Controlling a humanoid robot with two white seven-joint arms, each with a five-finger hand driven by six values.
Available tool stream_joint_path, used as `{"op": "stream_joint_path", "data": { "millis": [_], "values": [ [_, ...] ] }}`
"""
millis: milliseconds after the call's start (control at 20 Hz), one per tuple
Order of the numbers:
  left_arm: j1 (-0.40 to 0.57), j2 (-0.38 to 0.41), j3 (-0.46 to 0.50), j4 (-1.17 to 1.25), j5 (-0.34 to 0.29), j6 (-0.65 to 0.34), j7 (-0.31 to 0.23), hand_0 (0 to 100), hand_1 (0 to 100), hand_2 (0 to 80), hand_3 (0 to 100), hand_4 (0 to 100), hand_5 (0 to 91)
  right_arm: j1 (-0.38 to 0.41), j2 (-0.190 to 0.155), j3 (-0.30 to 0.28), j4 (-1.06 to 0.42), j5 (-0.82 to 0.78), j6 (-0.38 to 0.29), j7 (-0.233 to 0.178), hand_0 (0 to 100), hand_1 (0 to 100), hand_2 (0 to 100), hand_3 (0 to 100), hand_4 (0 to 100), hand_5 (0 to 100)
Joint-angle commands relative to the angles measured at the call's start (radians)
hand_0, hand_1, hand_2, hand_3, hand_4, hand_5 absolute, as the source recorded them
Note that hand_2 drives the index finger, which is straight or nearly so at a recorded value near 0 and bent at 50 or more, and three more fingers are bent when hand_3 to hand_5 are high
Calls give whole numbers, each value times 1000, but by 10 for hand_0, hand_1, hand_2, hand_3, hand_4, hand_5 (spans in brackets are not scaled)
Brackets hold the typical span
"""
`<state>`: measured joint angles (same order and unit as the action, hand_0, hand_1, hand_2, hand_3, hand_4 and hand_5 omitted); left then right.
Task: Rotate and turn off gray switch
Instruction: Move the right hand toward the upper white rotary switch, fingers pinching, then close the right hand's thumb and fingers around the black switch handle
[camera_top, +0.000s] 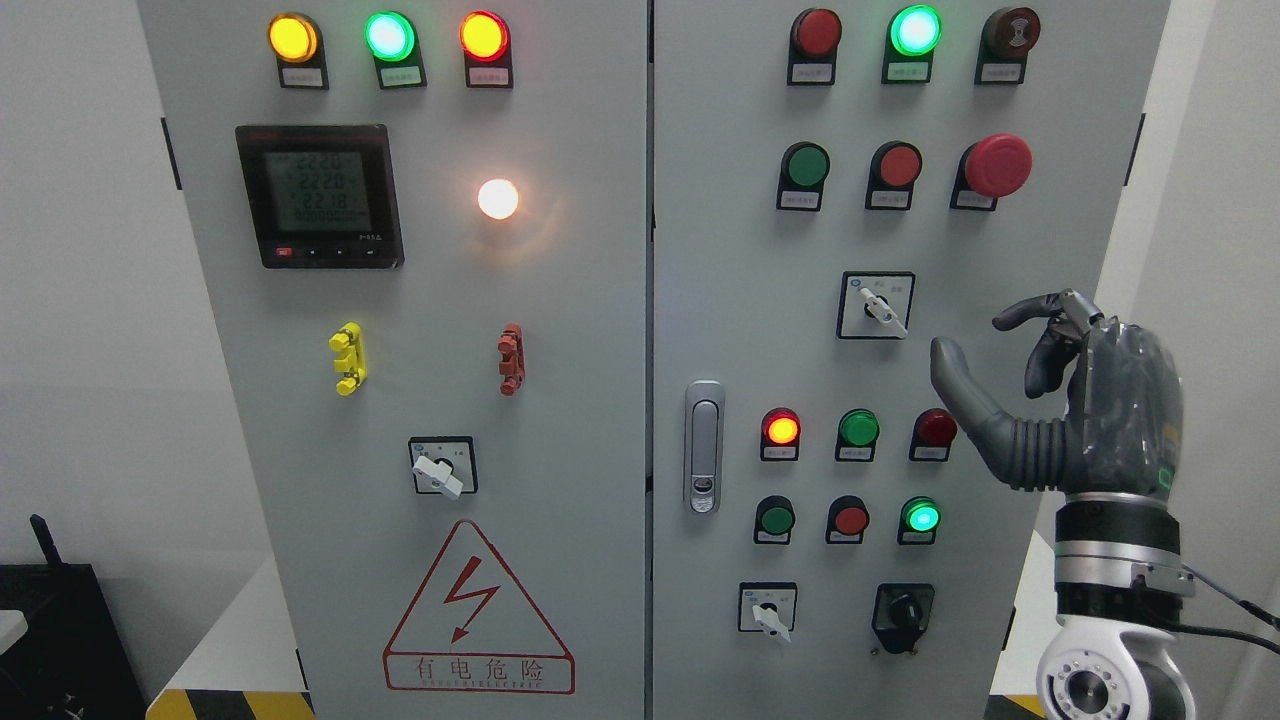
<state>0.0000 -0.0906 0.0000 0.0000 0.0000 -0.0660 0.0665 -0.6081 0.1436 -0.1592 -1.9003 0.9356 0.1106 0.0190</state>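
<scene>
The right hand (1075, 400) is dark grey, with smooth black fingers (1045, 365) and a thumb whose base is wrapped in a ribbed rubber bellows. A glossy, translucent grey shell covers its back, with a small green mark near the lower edge. Below sits a silver metal wrist ring, then a white joint housing with a round bolted cap. Thin black cables run off to the side.

Right hand (1060, 400) relaxed beside gray switch (880, 310)

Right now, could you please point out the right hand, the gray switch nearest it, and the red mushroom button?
right hand (1085, 400), head view, on the palm.
gray switch (882, 312), head view, on its white lever.
red mushroom button (997, 165), head view, on its red cap.
</scene>
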Motion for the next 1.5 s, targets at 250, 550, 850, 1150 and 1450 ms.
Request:
{"op": "stream_joint_path", "data": {
  "millis": [250, 550, 850, 1150, 1450],
  "values": [
    [-9, 0, 8, -26, 20, 0, -1, 120, 389, 0, 0, 0, 0, 1, 5, 104, 0, -55, 49, -40, 94, 456, 550, 1000, 986, 1000],
    [-9, 0, 8, -26, 20, 0, -1, 120, 389, 0, 0, 0, 0, -4, 4, 133, 3, -61, 95, -60, 92, 448, 554, 1000, 984, 1000],
    [-9, 0, 8, -26, 20, 0, -1, 120, 389, 0, 0, 0, 0, -7, 4, 142, 18, -60, 141, -71, 90, 445, 556, 1000, 982, 1000],
    [-9, 0, 8, -26, 20, 0, -1, 120, 389, 0, 0, 0, 0, -27, 7, 139, 52, -60, 144, -73, 90, 440, 552, 1000, 980, 1000],
    [-9, 0, 8, -26, 20, 0, -1, 120, 389, 0, 0, 0, 0, -39, 5, 125, 79, -55, 144, -80, 86, 444, 536, 988, 975, 1000]
  ]
}}
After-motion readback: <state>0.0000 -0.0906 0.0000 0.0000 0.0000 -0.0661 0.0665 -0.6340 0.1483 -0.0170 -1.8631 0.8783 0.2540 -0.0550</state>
